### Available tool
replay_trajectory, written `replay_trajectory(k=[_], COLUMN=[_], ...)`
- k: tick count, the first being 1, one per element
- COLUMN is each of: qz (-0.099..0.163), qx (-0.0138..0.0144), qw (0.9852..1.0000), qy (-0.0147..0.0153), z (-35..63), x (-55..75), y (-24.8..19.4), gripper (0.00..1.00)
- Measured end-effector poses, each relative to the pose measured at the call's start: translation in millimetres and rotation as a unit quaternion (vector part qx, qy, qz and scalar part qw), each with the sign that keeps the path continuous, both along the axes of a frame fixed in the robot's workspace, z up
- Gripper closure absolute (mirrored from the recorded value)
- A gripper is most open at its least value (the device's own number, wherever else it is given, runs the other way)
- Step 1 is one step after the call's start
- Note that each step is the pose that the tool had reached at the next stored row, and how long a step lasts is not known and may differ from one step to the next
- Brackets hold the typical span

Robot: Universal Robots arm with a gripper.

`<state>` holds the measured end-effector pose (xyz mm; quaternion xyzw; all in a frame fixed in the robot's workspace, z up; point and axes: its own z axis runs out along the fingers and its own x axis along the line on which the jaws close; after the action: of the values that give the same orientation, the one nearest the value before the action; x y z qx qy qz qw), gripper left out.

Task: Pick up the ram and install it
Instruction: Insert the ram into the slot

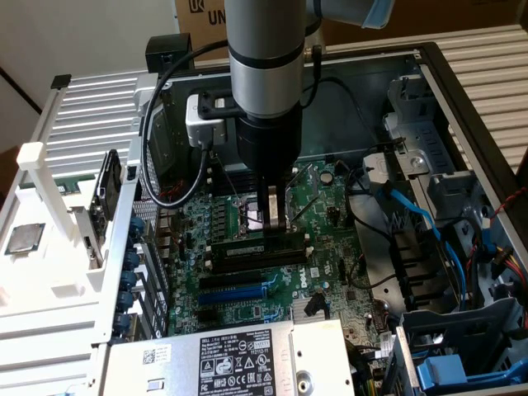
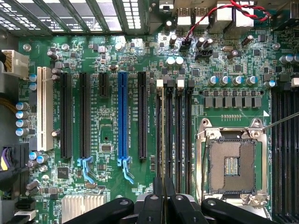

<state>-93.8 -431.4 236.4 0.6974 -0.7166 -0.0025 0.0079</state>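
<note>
Pincer (image 2: 163, 183) sits closest to your wrist lens: two matte black, flat-faced fingers, pressed in on the thin top edge of the ram (image 2: 162, 135). You have it gripped. From the wrist the ram is a long, narrow dark board seen edge-on, standing upright along one memory slot. Cannot tell whether it is fully seated. In the exterior view its flat face shows black chips and a pale label strip directly under the fingertips.

Memory slots (image 2: 179, 135): long black plastic channels with white end clips, parallel, just beside the ram.

CPU socket (image 2: 232, 161): square, in a bright metal frame, with a fine contact grid exposed. It lies near the pincer, beyond the memory slots.

Blue expansion slot (image 2: 122, 116): glossy plastic, on the ram's other side, among long black slots.

Motherboard (image 2: 107, 140): green, glossy, studded with small silver capacitor cans.

Case (image 1: 462, 74): open grey sheet metal, holding the board. It also holds a silver power supply (image 1: 247, 351) with a printed label, camera-side of the pincer, and a blue plastic drive caddy (image 1: 441, 371) toward the exterior view's right.
</note>
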Motion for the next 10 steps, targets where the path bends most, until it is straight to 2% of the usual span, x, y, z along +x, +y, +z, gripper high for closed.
replay_trajectory(k=[2,10], qz=[0.0,0.0], qx=[-0.0001,0.0], qw=[1.0,1.0], qy=[0.0,0.0], z=[0.0,0.0], x=[0.0,0.0], y=[-1.2,-1.1], gripper=[0.88,0.88])
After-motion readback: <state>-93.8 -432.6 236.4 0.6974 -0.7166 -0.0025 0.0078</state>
